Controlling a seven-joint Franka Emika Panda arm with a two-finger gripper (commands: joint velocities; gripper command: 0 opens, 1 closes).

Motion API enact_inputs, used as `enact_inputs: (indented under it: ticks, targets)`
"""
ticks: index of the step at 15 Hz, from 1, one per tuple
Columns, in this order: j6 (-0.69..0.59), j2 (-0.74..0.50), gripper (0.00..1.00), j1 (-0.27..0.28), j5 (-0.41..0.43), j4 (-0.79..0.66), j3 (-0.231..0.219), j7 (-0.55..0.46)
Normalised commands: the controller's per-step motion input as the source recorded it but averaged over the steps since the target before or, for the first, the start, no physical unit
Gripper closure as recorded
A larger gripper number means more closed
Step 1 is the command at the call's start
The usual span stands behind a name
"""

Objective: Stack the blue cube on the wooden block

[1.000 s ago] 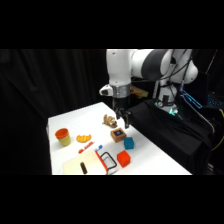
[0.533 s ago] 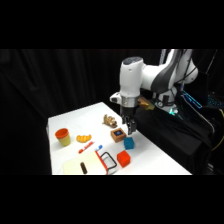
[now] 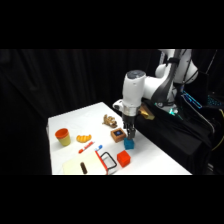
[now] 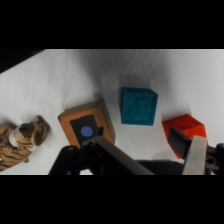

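below the gripper [image 4: 150, 150], between its two parted fingers in the wrist view, the blue cube [image 4: 138, 105] sits on the white table [image 4: 60, 80], not yet touched. the jaws stand open wide and hold nothing. just beside the cube, off one finger, rests the wooden block [image 4: 87, 124] with a dark square mark on top. off the other finger lies an orange-red cube [image 4: 185, 129]. from the side, the gripper [image 3: 130, 133] hangs just above the blue cube [image 3: 129, 144].

In the wrist view the blue cube [image 4: 138, 106] lies on the counter [image 4: 60, 80] between the wooden block [image 4: 87, 123] and a second cube [image 4: 183, 128], apart from both. A toy animal [image 4: 21, 140] lies on the block's far side.
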Motion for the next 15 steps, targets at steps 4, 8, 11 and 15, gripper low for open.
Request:
enact_inputs:
  ticks: [4,8,11,15]
  targets:
    - [0.33,0.26,0.0,0.163,-0.03,0.07,-0.184,0.16]
    - [0.29,0.21,0.0,0.202,0.175,0.07,-0.131,0.04]
    - [0.21,0.14,0.0,0.208,0.261,0.04,-0.085,-0.02]
    - [0.2,0.13,0.0,0.19,0.206,0.04,-0.115,-0.05]
